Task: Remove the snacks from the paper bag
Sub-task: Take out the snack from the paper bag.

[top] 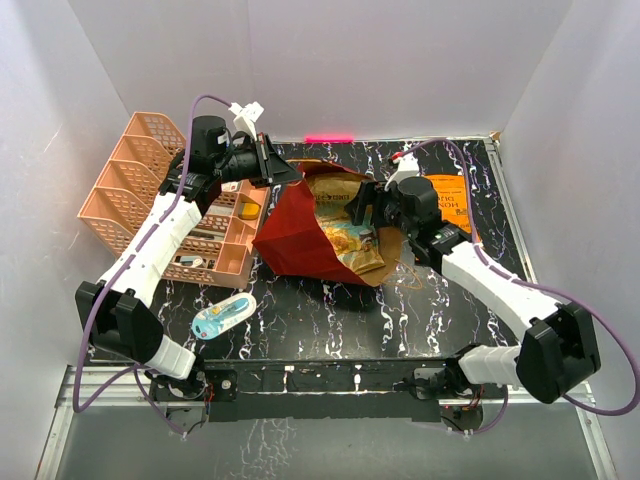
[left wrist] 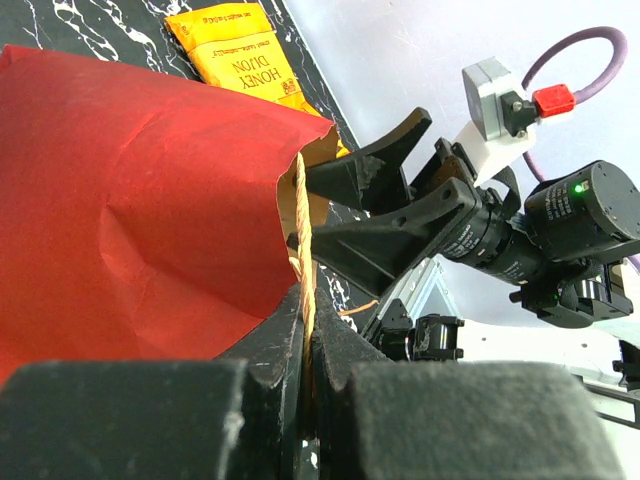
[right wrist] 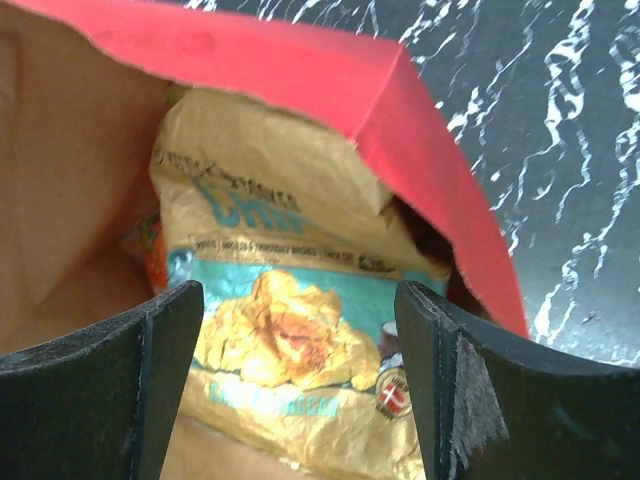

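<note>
Workspace viewed from above and from both my wrists. Paper bag lies on its side at the middle of the desk, red outside and brown inside, with its mouth turned toward my right arm. My left end effector is pressed together on the bag's rim at its far left corner, pinching paper and twine handle together. My right end effector stands spread at the mouth, one finger on either side of a gold-and-teal snack packet lying inside the bag. I cannot tell whether the fingers touch it.

Pink basket sits just beside the bag's left flank, leaving little room there. Bare desk lies open between the bag and my bases, apart from a blue-white blister pack at the near left. Orange chip bag lies flat outside the paper bag, near the desk's right edge. White walls close the desk on the left, far and right sides.

The bag's folded red rim covers the packet's upper right corner, and the packet's print is blurred. An orange sliver at its left is too hidden to name. The bag's depths are out of sight.
</note>
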### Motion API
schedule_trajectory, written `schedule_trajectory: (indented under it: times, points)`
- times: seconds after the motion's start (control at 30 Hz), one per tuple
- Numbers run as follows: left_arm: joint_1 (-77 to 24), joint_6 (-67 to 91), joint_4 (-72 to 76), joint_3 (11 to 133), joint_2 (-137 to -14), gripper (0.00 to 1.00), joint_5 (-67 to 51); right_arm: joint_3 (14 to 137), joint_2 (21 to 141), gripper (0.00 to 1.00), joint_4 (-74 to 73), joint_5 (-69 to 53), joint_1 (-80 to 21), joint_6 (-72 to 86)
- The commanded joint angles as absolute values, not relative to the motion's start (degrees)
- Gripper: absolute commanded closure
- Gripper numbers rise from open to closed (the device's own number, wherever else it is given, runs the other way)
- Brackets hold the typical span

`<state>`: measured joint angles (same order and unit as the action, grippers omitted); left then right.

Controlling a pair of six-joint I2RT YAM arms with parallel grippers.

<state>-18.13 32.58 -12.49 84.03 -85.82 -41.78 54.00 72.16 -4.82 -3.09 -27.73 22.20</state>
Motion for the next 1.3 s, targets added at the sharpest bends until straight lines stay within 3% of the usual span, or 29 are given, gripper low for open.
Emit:
schedule_trajectory:
  times: [0.0,0.53,0.93,1.1,1.23,1.27]
  points:
    - [-18.06,32.44,-12.74,84.82,-82.8,1.0,-43.2,55.44,73.64,0.19,5.1,4.43,-27.86,19.12]
    - [-18.11,33.3,-12.37,84.82,-83.38,1.0,-44.05,54.82,81.39,0.14,19.56,10.1,-27.53,17.47]
    - [-18.11,33.44,-13.08,86.43,-84.24,1.0,-44.18,52.15,88.93,0.14,40.57,-0.38,-27.32,12.97]
    - [-18.11,33.13,-13.35,86.7,-84.52,1.0,-44.04,52.18,92.35,0.18,43.1,-4.76,-27.34,15.75]
    - [-18.15,32.91,-13.64,86.66,-84.51,1.0,-43.86,53.36,93.66,0.27,43.49,-7.53,-27.02,19.29]
    - [-18.12,32.86,-13.58,86.59,-84.42,1.0,-44.01,53.97,93.57,0.34,43.02,-8.59,-26.94,19.63]
